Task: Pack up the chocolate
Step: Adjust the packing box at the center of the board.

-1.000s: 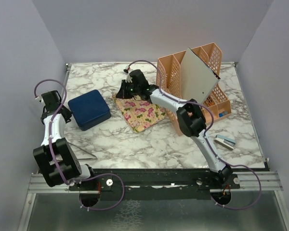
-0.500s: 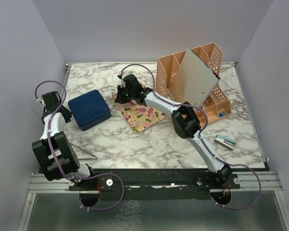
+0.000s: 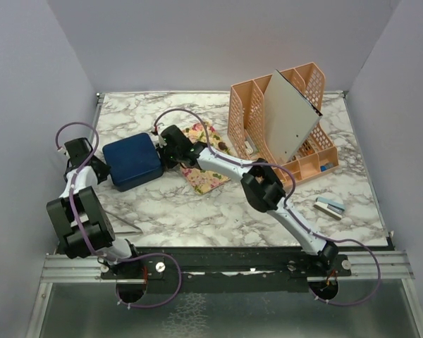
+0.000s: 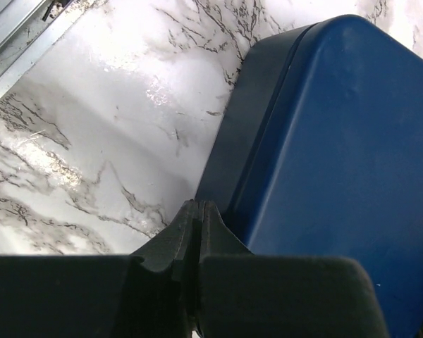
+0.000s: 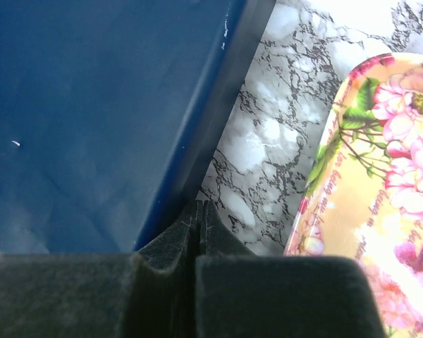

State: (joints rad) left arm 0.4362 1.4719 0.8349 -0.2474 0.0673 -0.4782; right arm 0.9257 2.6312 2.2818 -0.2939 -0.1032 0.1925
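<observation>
The closed dark blue box (image 3: 132,160) lies on the marble table at the left. My left gripper (image 3: 101,170) is shut, its tips (image 4: 199,205) low against the box's left side wall (image 4: 233,141). My right gripper (image 3: 163,153) is shut too, tips (image 5: 198,205) at the foot of the box's right wall (image 5: 211,127). Neither holds anything. Beside the box lies a floral tray (image 3: 210,169), seen close in the right wrist view (image 5: 381,183). A few small dark bits (image 3: 223,146) sit at its far corner, too small to tell whether they are chocolate.
An orange desk organiser (image 3: 317,151) stands at the back right with a grey board (image 3: 289,116) leaning in it. A small grey and blue item (image 3: 329,206) lies at the right front. A thin rod (image 3: 121,220) lies near the left arm's base. Walls enclose three sides.
My right arm has swung left, off the floral tray, to the blue box's right side. The left gripper has moved in toward the box's left side. Both stayed shut.
</observation>
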